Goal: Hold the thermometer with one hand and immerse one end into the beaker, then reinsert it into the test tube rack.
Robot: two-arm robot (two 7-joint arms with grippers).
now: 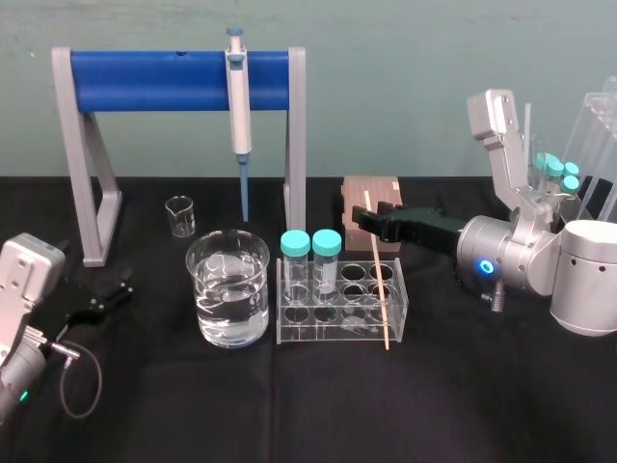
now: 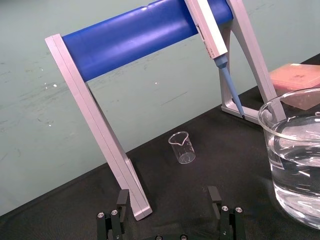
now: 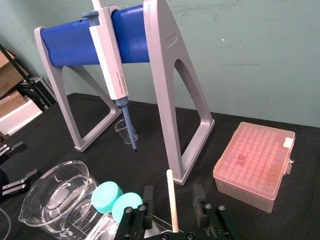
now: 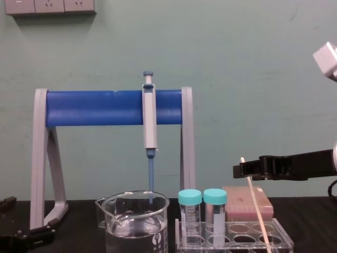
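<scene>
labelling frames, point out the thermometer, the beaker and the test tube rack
thermometer (image 1: pixel 378 280): head view, mid-shaft
beaker (image 1: pixel 229 309): head view, front glass wall
test tube rack (image 1: pixel 333 332): head view, front wall

Left claw (image 2: pixel 168 193) agape near seemingly half-full beaker (image 2: pixel 295 167)

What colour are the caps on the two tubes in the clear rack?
Turquoise; the caps show best in the head view.

head: high, downward | chest: low, level | both share beaker (image 1: pixel 197 280)
</scene>
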